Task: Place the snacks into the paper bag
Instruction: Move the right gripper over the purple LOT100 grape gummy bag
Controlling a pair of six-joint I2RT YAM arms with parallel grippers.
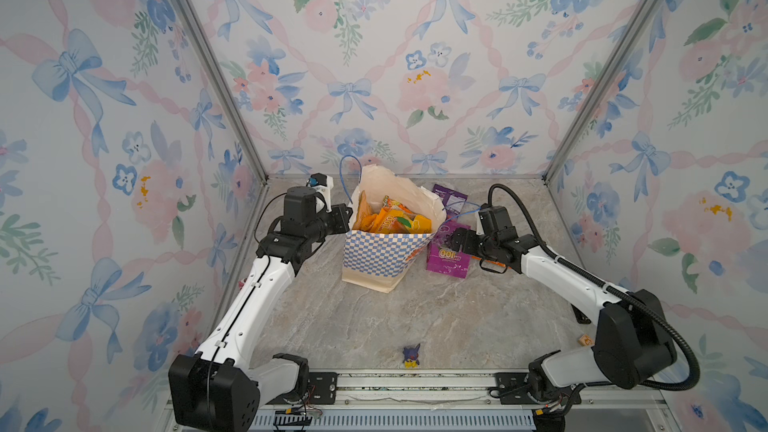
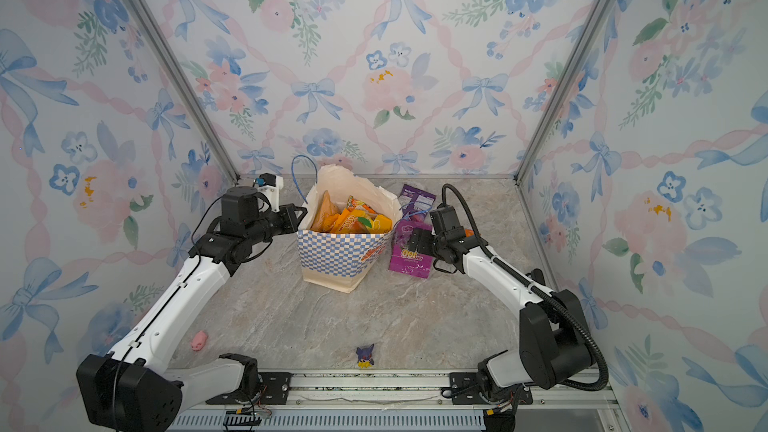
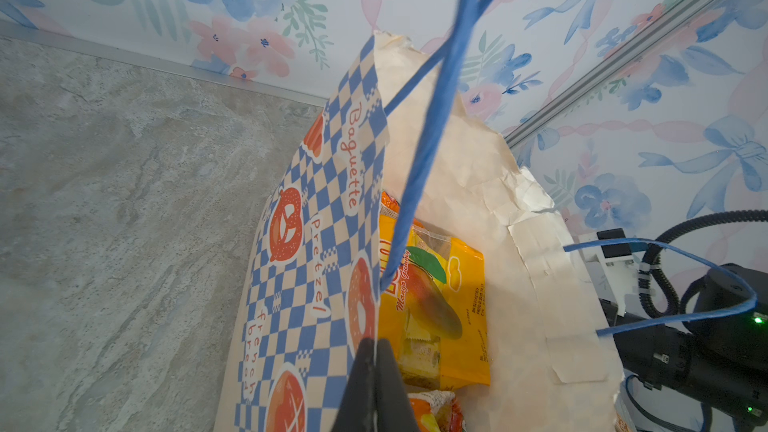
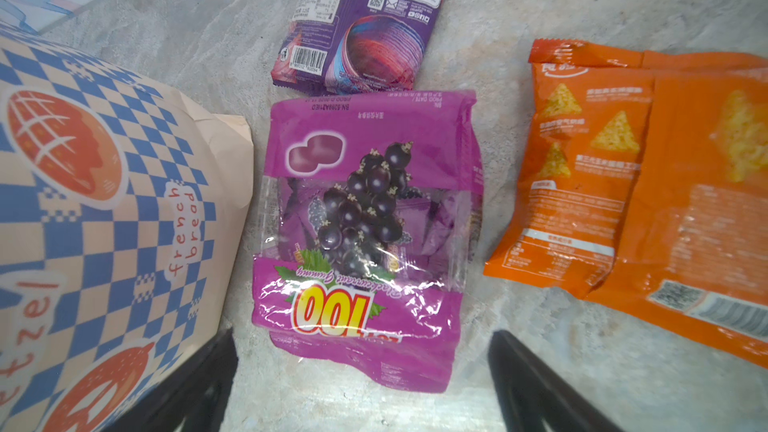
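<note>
Right claw (image 4: 361, 342), spread, faces purple packet (image 4: 365, 218) lying lengthwise toward it.

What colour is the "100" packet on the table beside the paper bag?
The packet is magenta-purple with dark berries; best in the right wrist view.

This is a robot test booth in a lab, dressed up to look homely. Flowered wallpaper (image 1: 374, 56) set between aluminium posts (image 1: 210, 64) closes three sides of a stone-look tabletop (image 1: 415, 317). The left arm (image 1: 249, 309) and right arm (image 1: 573, 280) are bolted to a metal rail (image 1: 415, 384).
</note>
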